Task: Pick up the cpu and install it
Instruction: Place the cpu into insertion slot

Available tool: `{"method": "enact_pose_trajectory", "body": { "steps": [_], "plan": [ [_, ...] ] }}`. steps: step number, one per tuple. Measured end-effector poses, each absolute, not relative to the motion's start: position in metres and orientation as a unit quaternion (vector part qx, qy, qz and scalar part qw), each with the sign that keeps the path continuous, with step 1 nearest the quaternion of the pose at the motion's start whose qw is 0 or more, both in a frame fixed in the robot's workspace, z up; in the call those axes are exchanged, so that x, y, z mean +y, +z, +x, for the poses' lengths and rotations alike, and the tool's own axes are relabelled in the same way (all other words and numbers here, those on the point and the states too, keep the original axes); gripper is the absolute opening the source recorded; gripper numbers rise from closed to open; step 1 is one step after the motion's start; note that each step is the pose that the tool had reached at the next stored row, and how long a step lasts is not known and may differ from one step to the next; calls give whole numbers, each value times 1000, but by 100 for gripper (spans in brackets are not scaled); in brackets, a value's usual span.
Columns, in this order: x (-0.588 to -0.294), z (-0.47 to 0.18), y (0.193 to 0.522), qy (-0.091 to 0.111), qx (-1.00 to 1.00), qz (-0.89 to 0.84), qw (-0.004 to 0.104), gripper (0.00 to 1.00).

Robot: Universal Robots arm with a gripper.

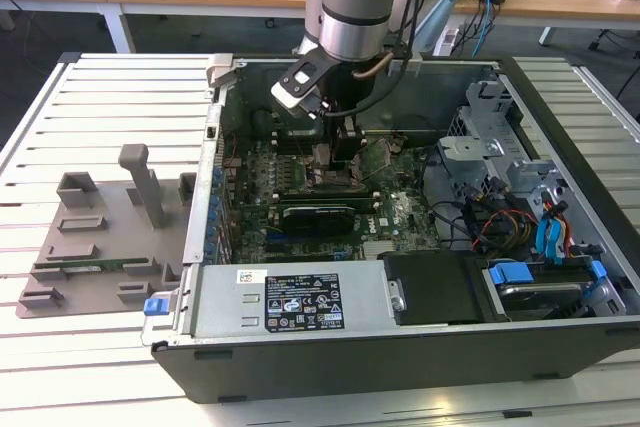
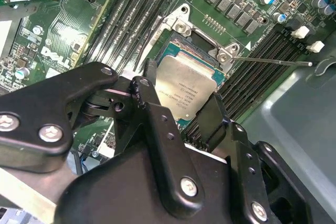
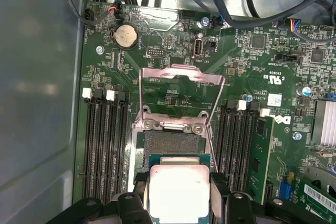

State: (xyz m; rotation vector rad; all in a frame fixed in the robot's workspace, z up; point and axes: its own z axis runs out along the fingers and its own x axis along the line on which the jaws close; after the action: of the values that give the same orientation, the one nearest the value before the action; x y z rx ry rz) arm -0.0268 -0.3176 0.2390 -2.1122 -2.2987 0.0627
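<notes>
In both wrist views my gripper (image 3: 179,181) (image 2: 181,97) is shut on the cpu (image 3: 178,195) (image 2: 190,88), a flat square chip with a pale silver top, one black finger (image 3: 140,183) at each side edge. The chip hangs just above the open black socket (image 3: 173,142) on the green motherboard. The socket's hinged metal frame (image 3: 181,95) stands raised beyond it. In the second wrist view the cpu sits slightly tilted over the socket's metal bracket (image 2: 181,24). The exterior view shows the gripper (image 1: 335,147) lowered inside the open computer case (image 1: 400,347).
Memory slots (image 3: 105,145) flank the socket, and a green memory stick (image 3: 259,156) stands in one. Cables (image 3: 236,3) hang over the board's far edge. A grey tray (image 1: 100,237) lies at the exterior view's left, outside the case. Drive bays (image 1: 520,207) fill the case's other end.
</notes>
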Motion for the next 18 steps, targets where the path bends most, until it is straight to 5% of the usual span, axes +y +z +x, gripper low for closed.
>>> {"method": "enact_pose_trajectory", "body": {
  "steps": [18],
  "plan": [
    [-318,-27,232,20,-736,-676,10,55]
  ]
}}
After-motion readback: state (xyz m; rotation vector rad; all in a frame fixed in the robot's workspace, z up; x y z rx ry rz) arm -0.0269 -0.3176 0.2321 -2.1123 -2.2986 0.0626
